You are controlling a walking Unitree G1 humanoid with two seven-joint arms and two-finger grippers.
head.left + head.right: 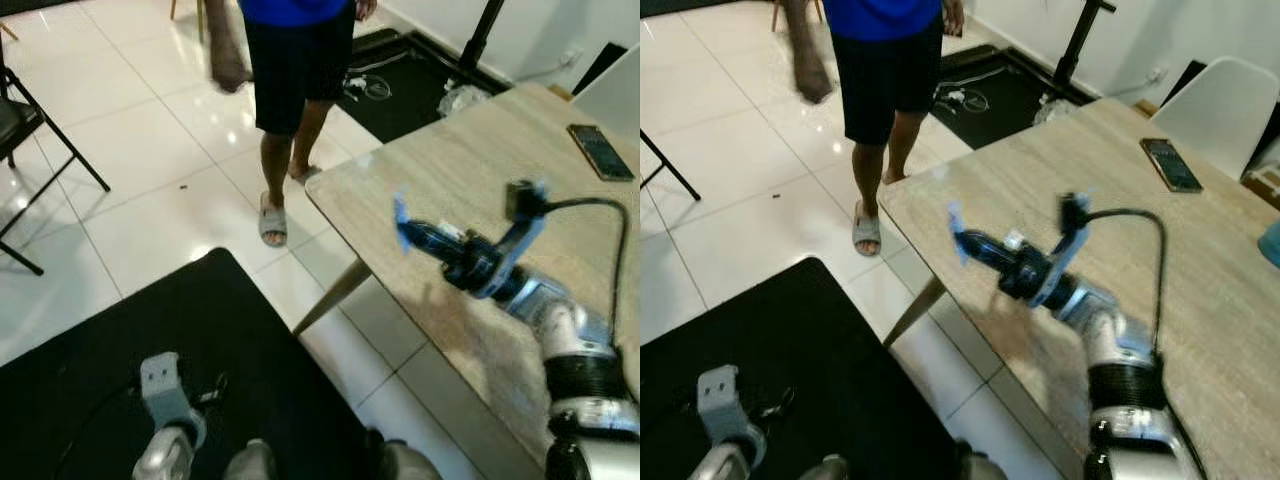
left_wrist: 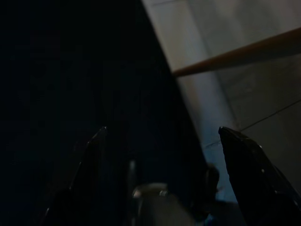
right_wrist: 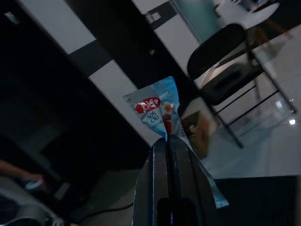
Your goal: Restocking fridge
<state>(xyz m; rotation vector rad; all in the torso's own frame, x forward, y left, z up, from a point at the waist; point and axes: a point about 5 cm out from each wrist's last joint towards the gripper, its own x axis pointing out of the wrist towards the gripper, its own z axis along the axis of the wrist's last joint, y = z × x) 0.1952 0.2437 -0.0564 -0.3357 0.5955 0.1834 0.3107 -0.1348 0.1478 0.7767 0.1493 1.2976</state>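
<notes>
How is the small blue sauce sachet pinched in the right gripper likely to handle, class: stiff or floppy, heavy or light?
Probably floppy: the sauce sachet is thin film, held around its middle in the right gripper. Likely light, since it stands up unsupported. Possibly slippery, as its surface looks glossy.

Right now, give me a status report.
Right gripper shut on blue sauce sachet, over table. Left gripper open, idle. Person ahead by table corner.
</notes>
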